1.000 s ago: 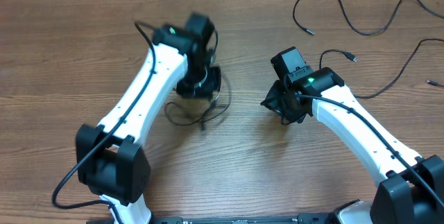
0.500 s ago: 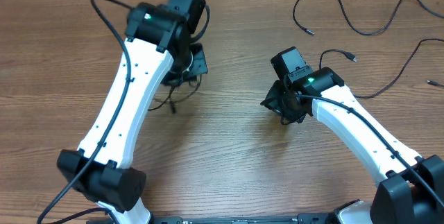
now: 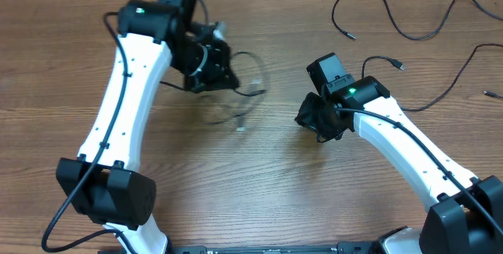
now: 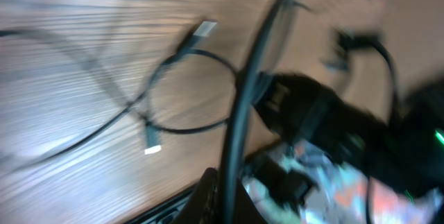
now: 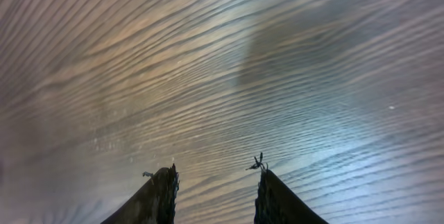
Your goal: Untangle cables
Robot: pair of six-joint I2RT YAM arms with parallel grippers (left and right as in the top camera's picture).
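Wood-grain table [image 3: 267, 183]: your left gripper [image 3: 226, 77] clamps a tangled cable [image 4: 182, 47]; your right gripper [image 5: 216, 175], part-open, holds nothing; loose cables [image 3: 401, 31] far right

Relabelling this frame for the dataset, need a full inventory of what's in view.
tangled cables: one bunch, strand count unclear, black with silver plug tips, left of centre
loose cables: at least three, black, far right of the table
table: one, brown wood, under everything
left arm: one, white with black joints, left side
right arm: one, white with black joints, right side
left end effector: one, black, shut on the tangled cables
right end effector: one, black, open, empty, over bare wood
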